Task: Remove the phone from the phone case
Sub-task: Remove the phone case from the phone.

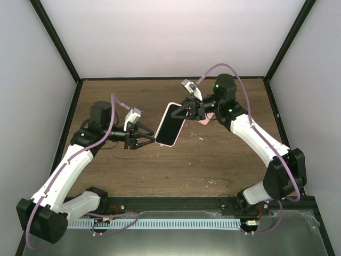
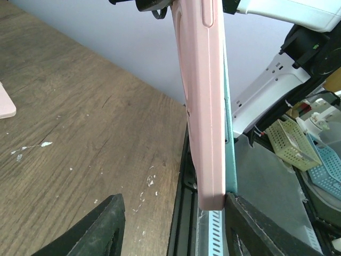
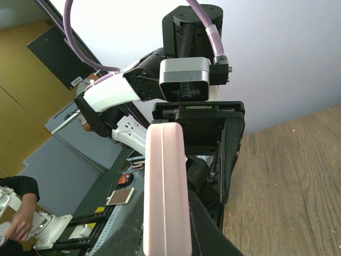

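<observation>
The phone (image 1: 170,124) in its pink case is held tilted in the air above the wooden table, dark screen up. My right gripper (image 1: 187,110) is shut on the case's upper end; in the right wrist view the pink case edge (image 3: 166,186) sits clamped between the dark fingers (image 3: 209,229). My left gripper (image 1: 151,137) is open around the lower end. In the left wrist view the pink case (image 2: 205,106) stands edge-on with the phone's teal rim (image 2: 230,160) beside it. The right finger (image 2: 256,229) touches the lower corner; the left finger (image 2: 101,229) is well apart.
A small pink object (image 1: 205,120) lies on the table behind my right gripper; it also shows at the left edge of the left wrist view (image 2: 5,104). A black rail (image 1: 176,202) runs along the table's near edge. White walls and a black frame enclose the table.
</observation>
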